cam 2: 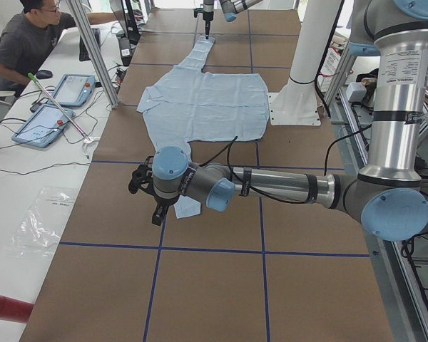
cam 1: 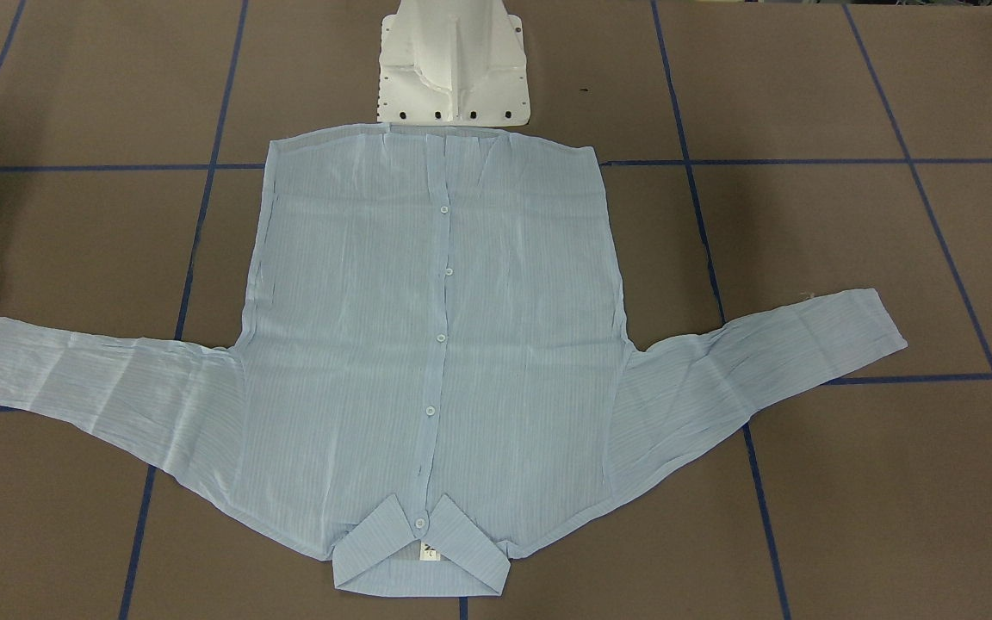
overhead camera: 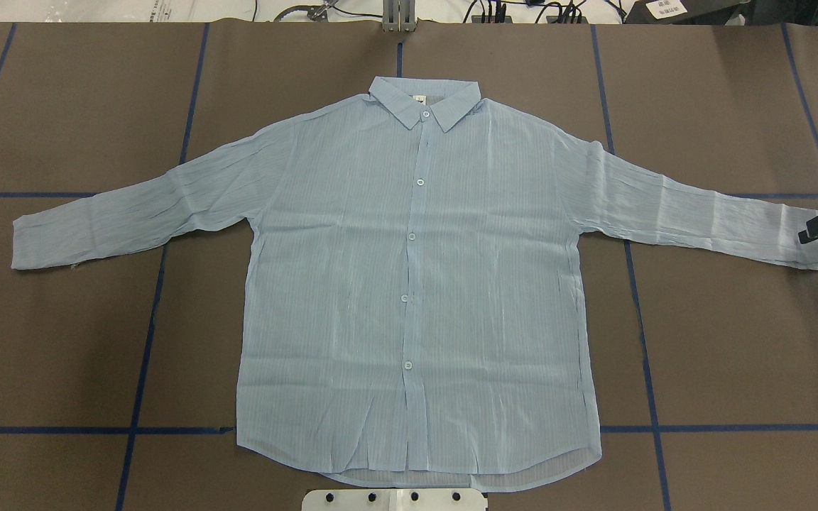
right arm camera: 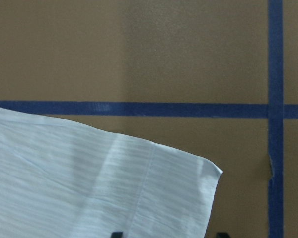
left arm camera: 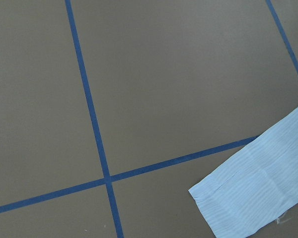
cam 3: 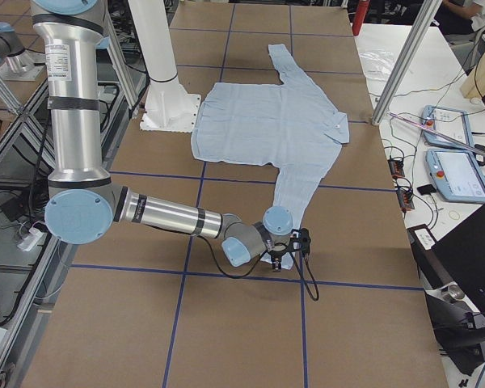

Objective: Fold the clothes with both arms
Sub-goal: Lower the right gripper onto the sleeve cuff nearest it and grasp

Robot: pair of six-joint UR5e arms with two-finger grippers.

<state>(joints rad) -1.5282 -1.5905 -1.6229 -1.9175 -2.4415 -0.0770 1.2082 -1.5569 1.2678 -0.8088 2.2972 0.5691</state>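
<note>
**Shirt spread flat, one tool near each cuff**

You have the light-blue shirt (overhead camera: 416, 284) lying flat and front side up in the middle of the brown tabletop (overhead camera: 61, 341). It is buttoned down the front. Its collar (overhead camera: 423, 103) is on the side far from the robot, and its hem reaches the foot of the white pedestal (cam 1: 453, 65). Both sleeves are spread out to the sides and slant a little toward the robot's side of the tabletop.

The right arm (cam 3: 170, 217) reaches out low over the tabletop. The right tool (overhead camera: 814, 233) is at the end of the sleeve on the robot's right, over the right cuff (right arm camera: 179, 188). In the right wrist view its two black fingertips (right arm camera: 116, 234) stand well apart at the lower edge, with the end of the cuff between them. So this tool is open and does not grip the cloth. I cannot tell whether the fingertips touch the cloth.

The left arm (cam 2: 285, 187) reaches out higher, and the left tool (cam 2: 155, 210) is well above the tabletop near the left cuff (left arm camera: 258, 193). This tool shows only in the side view, and it is open. In the left wrist view the cuff lies flat in the lower right corner, near a crossing of the blue tape lines (left arm camera: 107, 178).
</note>
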